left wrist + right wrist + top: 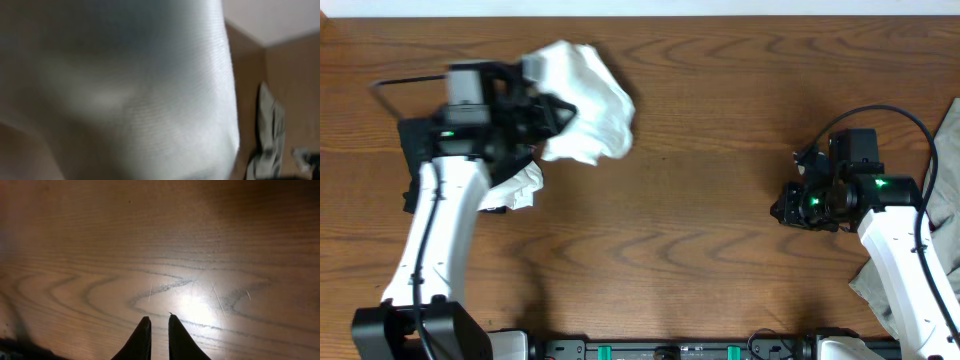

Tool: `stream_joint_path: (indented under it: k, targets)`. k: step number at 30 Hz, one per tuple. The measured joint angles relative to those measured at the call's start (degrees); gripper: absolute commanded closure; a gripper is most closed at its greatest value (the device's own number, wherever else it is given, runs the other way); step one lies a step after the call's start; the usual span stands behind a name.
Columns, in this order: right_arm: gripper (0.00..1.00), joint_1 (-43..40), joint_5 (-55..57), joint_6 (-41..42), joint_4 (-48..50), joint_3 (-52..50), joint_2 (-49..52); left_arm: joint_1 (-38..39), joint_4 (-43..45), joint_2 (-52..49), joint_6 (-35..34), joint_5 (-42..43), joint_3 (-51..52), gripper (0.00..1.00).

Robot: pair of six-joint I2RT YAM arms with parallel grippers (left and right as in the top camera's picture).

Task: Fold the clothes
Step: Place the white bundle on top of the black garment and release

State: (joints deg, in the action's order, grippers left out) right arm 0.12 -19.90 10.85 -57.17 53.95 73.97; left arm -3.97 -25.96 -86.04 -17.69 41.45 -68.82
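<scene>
**A:** At ten o'clock above the brown wood-grain table [700,250], the crumpled white fabric garment [588,95] is bunched in a wad against the left gripper [552,115]. More white cloth pokes out beside that arm, toward seven o'clock of the wad. I can't say whether it's the same piece.

**B:** Is the wad actually gripped?

**A:** Yes. The jaws show dark against the cloth from above, and the left wrist camera sees almost nothing but white weave pressed close.

**B:** And the other arm?

**A:** The right gripper [159,322] is at three o'clock over bare wood, well apart from the white garment. Its fingers are drawn to a narrow slit with nothing in them. A limp grey-green cloth heap [945,150] lies past it at the table's three-to-four o'clock edge.

**B:** So what could go wrong?

**A:** Mostly the wad itself. With no edge or corner showing, any fold made now would likely trap creases and stacked layers. A pinch through several layers could also drag the whole lump instead of spreading it.

**B:** Anything else?

**A:** The left wrist camera is smothered, so that arm would be placing blind. The garment is also held up near the far edge, so a sweep toward twelve o'clock might carry it off.
</scene>
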Motion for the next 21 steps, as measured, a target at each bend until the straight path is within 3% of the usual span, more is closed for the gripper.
stream_joint_path:
  k: [9,15,18,20,21]
  targets:
    - [0.91,0.0,0.0,0.0,-0.5,0.0,0.0,-20.2,2.0,-0.2,0.0,3.8,-0.4,0.94]
    - [0.92,0.0,0.0,0.0,-0.7,0.0,0.0,-28.6,1.1,-4.6,0.5,3.8,-1.7,0.93]
    - [0.92,0.0,0.0,0.0,-0.7,0.0,0.0,-31.4,-2.0,-8.4,1.2,3.8,-1.8,0.84]
    - [0.92,0.0,0.0,0.0,-0.8,0.0,0.0,-32.3,-4.2,-10.6,2.3,3.8,-1.8,0.62]
    - [0.92,0.0,0.0,0.0,-0.8,0.0,0.0,-32.6,-5.5,-11.4,3.0,3.8,-1.8,0.56]
